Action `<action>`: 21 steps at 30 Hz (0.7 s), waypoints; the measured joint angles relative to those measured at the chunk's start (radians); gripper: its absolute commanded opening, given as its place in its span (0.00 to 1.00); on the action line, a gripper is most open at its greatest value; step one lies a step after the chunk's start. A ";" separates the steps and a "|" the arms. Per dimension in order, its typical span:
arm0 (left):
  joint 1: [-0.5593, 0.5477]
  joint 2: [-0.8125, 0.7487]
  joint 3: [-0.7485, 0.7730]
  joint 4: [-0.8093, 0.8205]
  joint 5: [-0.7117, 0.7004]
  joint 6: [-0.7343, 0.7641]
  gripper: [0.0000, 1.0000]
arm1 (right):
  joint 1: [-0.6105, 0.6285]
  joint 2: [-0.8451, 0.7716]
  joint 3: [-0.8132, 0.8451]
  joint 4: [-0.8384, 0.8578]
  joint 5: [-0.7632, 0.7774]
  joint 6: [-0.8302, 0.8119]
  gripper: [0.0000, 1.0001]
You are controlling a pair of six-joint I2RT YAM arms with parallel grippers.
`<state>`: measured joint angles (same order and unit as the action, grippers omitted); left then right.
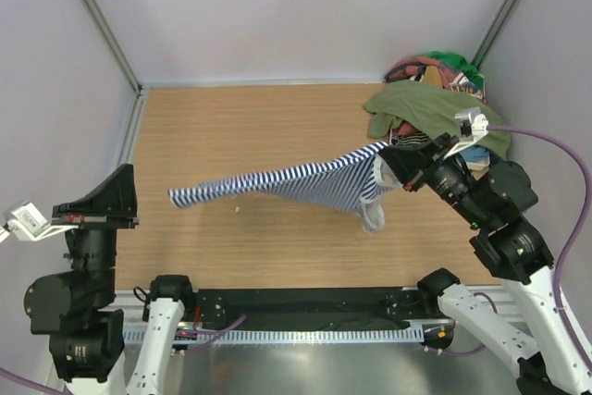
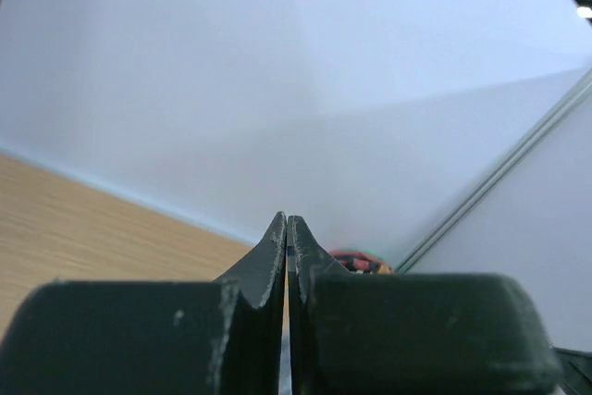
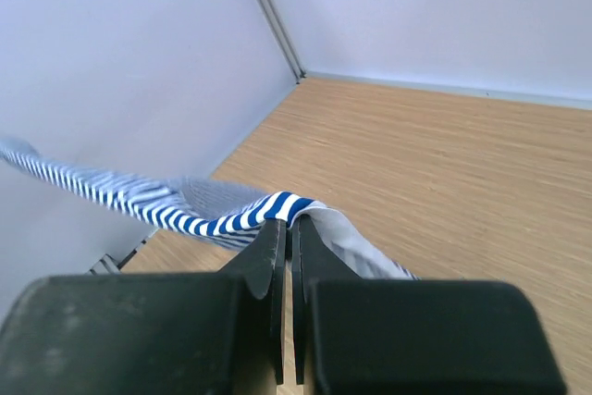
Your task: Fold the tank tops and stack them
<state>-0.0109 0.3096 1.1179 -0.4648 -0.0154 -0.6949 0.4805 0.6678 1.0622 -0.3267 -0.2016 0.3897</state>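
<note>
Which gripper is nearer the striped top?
Right. The right gripper is shut on the right end of the striped top, holding it up. The left gripper is shut on nothing at the table's left edge, apart from the top's free end.

From above and behind, one camera takes the whole counter; wrist cameras peer close past left hand and right hand across it.

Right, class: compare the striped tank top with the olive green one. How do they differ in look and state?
The striped tank top has navy-and-white stripes; the olive green tank top is plain green. The striped one is gripped by the right pincer and drawn out long; the olive one lies crumpled on the clothes pile, ungripped. Both are soft cloth, not yet folded.
</note>
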 measured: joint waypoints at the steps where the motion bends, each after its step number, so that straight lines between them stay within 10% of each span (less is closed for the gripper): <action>1: 0.000 -0.016 0.010 0.001 -0.005 0.001 0.00 | 0.000 -0.018 0.001 -0.004 -0.005 0.000 0.01; 9: 0.000 0.225 -0.002 -0.016 0.004 -0.043 0.01 | 0.000 0.175 0.062 -0.073 0.041 0.000 0.01; 13: 0.001 0.392 -0.129 -0.004 0.106 -0.066 0.19 | 0.000 0.358 0.064 -0.122 0.114 0.001 0.01; 21: -0.044 0.259 -0.406 0.004 0.290 -0.085 0.39 | 0.000 0.468 0.020 -0.154 0.247 0.002 0.01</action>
<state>-0.0547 0.5690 0.7124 -0.4606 0.2749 -0.7799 0.4805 1.1355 1.0824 -0.4808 0.0452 0.3916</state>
